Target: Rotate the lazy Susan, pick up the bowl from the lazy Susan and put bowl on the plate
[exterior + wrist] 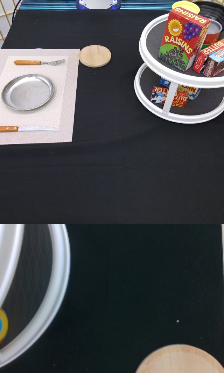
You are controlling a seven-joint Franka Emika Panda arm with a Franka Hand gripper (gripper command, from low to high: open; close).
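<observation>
End effector is absent from the exterior view, so its opening cannot be told. Wrist view covers black desk [145, 284], a lazy Susan [56, 297] rim and a wooden coaster [180, 360] edge. The bowl is not discernible; a dark rim behind the raisin box [182, 37] on the upper tier may be it. The plate [27, 92] lies empty on a placemat [65, 100] at the exterior view's left. Likely risk: crowded boxes obstruct access and may topple

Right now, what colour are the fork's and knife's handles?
Orange-brown wood on both the fork and knife, clearest in the exterior view.
</observation>
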